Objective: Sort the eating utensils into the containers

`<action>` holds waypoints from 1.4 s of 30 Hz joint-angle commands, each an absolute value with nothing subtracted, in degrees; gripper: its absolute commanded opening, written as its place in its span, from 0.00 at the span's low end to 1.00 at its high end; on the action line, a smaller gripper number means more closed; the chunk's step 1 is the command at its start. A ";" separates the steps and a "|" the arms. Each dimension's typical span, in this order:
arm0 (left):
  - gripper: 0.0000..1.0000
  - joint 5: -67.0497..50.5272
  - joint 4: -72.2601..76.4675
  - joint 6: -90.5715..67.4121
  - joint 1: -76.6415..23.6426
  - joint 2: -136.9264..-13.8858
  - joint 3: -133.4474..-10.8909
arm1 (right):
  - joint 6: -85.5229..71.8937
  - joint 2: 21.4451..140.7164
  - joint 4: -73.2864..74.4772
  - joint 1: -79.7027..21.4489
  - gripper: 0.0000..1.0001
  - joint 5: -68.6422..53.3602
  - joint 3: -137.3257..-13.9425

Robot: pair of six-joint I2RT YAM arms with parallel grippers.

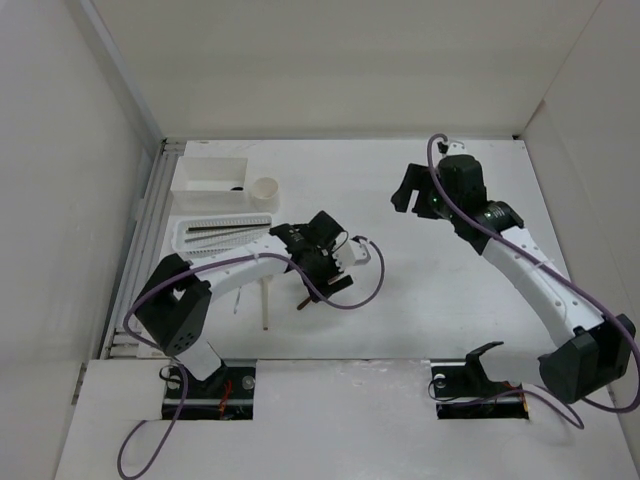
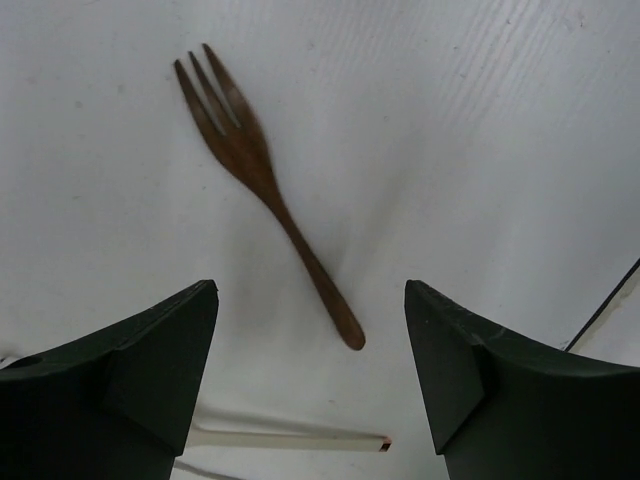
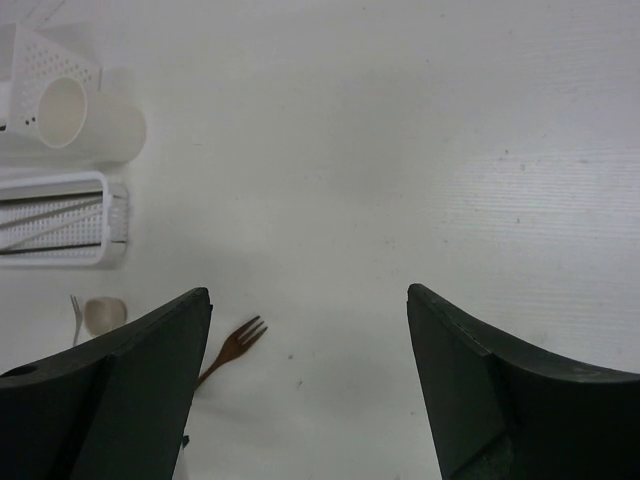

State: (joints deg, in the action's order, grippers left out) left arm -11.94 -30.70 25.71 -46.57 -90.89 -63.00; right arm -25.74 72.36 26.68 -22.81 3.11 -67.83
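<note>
White walls are boxing in a white surface (image 1: pixel 420 330), and I am watching both arms over it from the overhead view. My left pincer (image 2: pixel 308 292) is hanging with its jaws spread wide, gripping nothing. The brown fork (image 2: pixel 265 180) is lying flat on the surface just beneath, its handle pointing in between the jaws, so I am reading this as a lineup for a pickup. My right pincer (image 3: pixel 308 292) is hovering released and empty, well apart, probably parked clear of the left arm's work. At the far left the ribbed tray (image 1: pixel 182 240) is holding chopsticks (image 1: pixel 225 230) lengthwise, which suits their length. The cup (image 1: pixel 265 188) and box (image 1: pixel 200 195) are standing just behind it. I am finding no readable brand, label or writing anywhere.
</note>
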 commanded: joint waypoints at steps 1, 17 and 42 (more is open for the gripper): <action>0.72 -11.69 -29.88 21.97 -47.20 -90.96 -61.53 | -25.84 69.53 29.88 -22.94 0.84 5.19 -70.22; 0.52 -9.14 -25.23 19.78 -47.20 -94.39 -53.53 | -26.46 64.07 31.03 -22.94 0.84 5.19 -67.06; 0.00 -10.28 -27.43 18.54 -43.16 -89.75 -64.15 | -26.46 59.94 30.33 -22.94 0.84 10.28 -66.53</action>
State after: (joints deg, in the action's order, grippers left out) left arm -8.58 -27.11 19.38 -44.47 -95.44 -59.72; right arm -26.41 60.23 32.32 -22.87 8.97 -66.59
